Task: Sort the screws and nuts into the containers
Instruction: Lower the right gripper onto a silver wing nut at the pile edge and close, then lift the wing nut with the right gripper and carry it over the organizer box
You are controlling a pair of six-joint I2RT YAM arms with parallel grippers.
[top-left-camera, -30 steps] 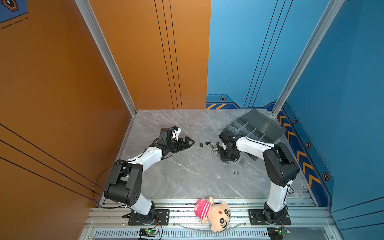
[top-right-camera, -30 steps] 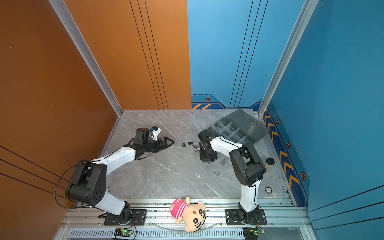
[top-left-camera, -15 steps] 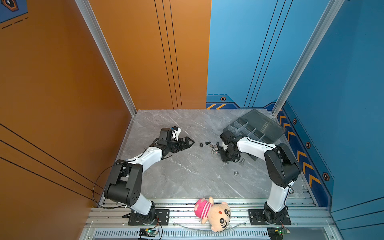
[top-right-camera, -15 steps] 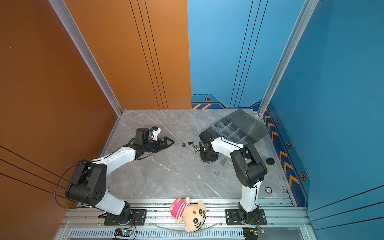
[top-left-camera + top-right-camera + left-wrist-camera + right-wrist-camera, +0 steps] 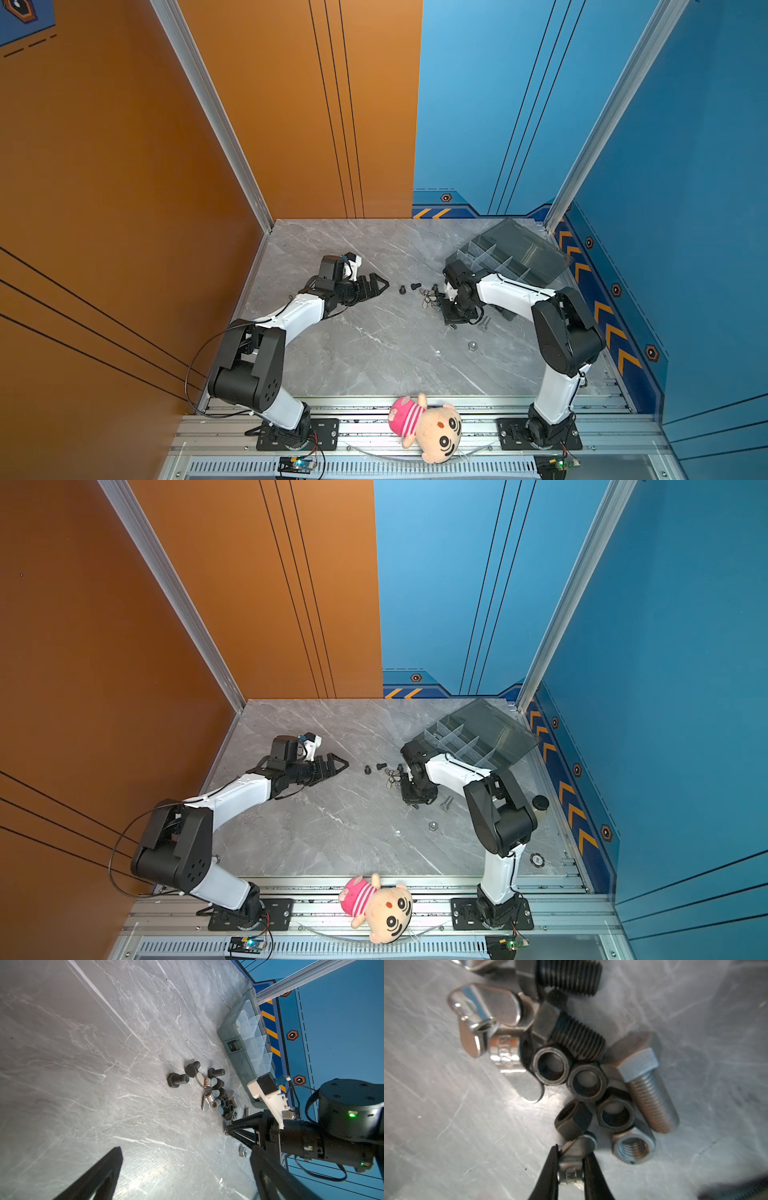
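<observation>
Your right gripper has clamped onto a silver wing nut just right of the table's middle; your left gripper's jaws stand apart.

I see hardware heaped mid-bench. Black hex-head screws lie on their sides, dark hex nuts touch in a row, and a silver screw lies against them. My right hand pinches a silver wing nut. From the heap, a lone nut lies at five o'clock and the open smoky-grey organizer box at one o'clock.
</observation>
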